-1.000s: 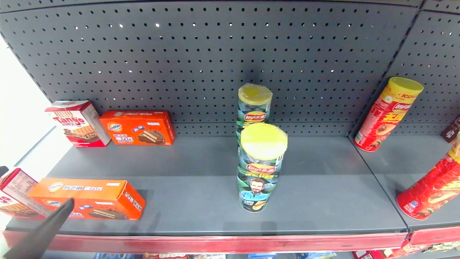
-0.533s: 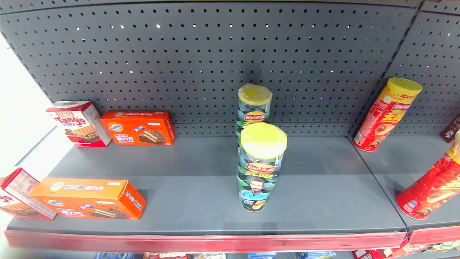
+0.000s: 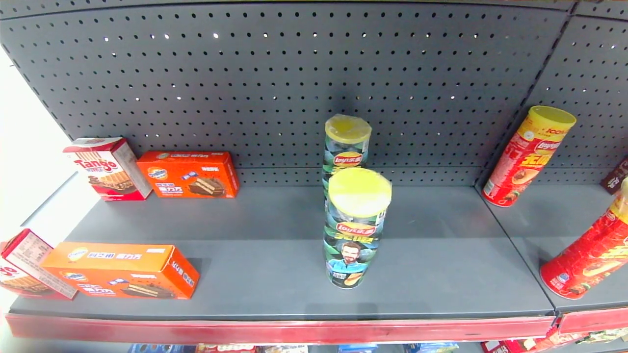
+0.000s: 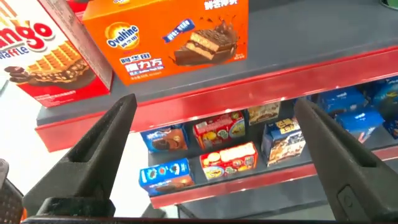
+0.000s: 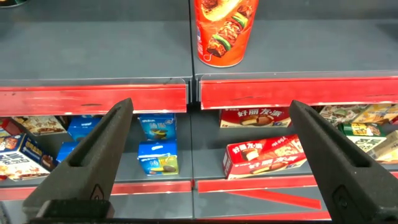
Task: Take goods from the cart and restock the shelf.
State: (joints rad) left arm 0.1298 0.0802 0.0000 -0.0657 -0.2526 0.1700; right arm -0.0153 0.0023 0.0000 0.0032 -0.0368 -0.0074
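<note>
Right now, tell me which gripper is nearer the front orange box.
Left. The left gripper hangs open in front of the front orange box, near the shelf's red lip; the right gripper faces the red chip can, on the next shelf section.

Shelf (image 3: 441,264), centre: front can (image 3: 355,230) upright; rear can (image 3: 347,142) directly behind it, near the back panel (image 3: 245,88). Rear left: upright box (image 3: 105,166) just left of flat box (image 3: 189,174). Front left: long box (image 3: 122,269) at the shelf edge; end box (image 3: 24,264) just beside its left end. Adjoining bay (right of the seam): far can (image 3: 532,154) at the rear; near can (image 3: 586,260) at the front.
</note>
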